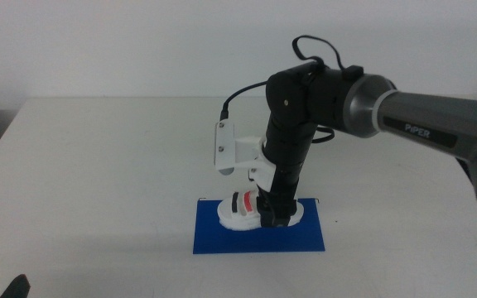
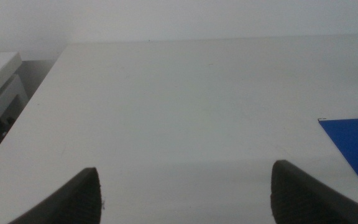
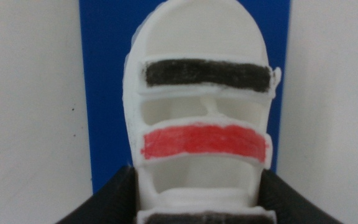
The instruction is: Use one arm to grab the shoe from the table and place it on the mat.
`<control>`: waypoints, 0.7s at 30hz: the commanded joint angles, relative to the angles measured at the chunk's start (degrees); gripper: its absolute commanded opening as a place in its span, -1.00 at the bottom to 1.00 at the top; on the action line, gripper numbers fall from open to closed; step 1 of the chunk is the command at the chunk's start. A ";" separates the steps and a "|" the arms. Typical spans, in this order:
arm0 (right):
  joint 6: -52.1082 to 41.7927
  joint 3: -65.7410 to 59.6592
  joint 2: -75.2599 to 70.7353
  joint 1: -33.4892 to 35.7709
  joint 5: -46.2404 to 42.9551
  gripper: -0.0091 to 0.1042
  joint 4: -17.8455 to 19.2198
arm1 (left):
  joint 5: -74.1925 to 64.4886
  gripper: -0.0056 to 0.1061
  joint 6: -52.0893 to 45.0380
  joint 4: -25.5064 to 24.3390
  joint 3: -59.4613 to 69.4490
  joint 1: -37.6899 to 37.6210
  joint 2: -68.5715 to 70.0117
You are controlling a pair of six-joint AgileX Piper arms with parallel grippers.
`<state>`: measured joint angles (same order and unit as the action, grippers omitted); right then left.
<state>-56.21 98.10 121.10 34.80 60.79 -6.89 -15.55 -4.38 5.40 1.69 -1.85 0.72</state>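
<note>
Over the mat [image 1: 259, 236], the right gripper [image 1: 273, 217] clamps its jaws narrowly on the shoe [image 1: 243, 213], which is held just above the blue surface atop the table [image 1: 98, 182]. Left gripper [image 2: 185, 193] waits wide open, well apart.

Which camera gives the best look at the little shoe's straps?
The right wrist view: the shoe fills it, black and red straps plain. The middle view shows it small, partly behind the right gripper. The left wrist view misses it.
</note>
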 commanded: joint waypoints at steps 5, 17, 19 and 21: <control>0.10 1.13 -1.32 1.28 -1.09 -0.91 -0.19 | 4.61 0.78 0.29 0.43 0.40 -0.27 0.80; 3.05 1.13 -1.04 1.56 -1.97 -0.26 0.84 | 4.61 0.78 0.29 0.43 0.40 -0.27 0.80; 3.11 1.13 -1.04 1.56 -2.39 0.03 0.84 | 4.61 0.78 0.29 0.43 0.40 -0.27 0.80; 3.04 1.13 -1.10 1.56 -2.50 0.26 0.84 | 4.61 0.78 0.29 0.43 0.40 -0.27 0.80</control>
<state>-53.05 98.08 123.77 36.30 59.12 -6.54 -15.55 -4.38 5.40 1.69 -1.85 0.72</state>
